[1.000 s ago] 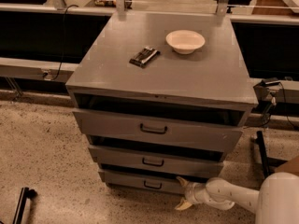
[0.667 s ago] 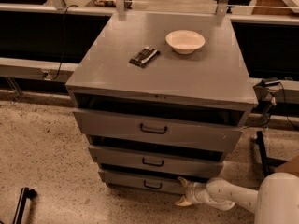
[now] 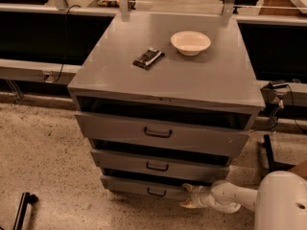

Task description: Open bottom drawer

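Heads up: bottom drawer (image 3: 139, 188) is the lowest of three grey fronts in the desk (image 3: 201, 85), just above the speckled floor (image 3: 43, 166). Its small black loop handle (image 3: 157, 192) sits near the centre of the front, and nothing is touching it. A dark strip shows between that front and the middle drawer (image 3: 192, 169) above; you can't judge from this angle how far out the drawer stands. The pincer (image 3: 191, 198) is low at the right end of the bottom drawer front, right of the handle and apart from it, cream-coloured tip up against the front near its corner. It's about half open; can't tell whether it has hold of the drawer edge. The white arm (image 3: 230, 198) runs in from the right, close to the floor, back to the rounded white robot body (image 3: 283, 202) in the lower right corner. The top drawer (image 3: 201, 137) is the tallest front with the widest handle, and it also has a dark gap above it under the desk surface. On the desk you've got a white bowl (image 3: 190, 42) toward the back right and a dark flat packet (image 3: 148, 58) to its left, well apart from each other. A black bar-like object (image 3: 21, 210) lies on the floor at lower left.
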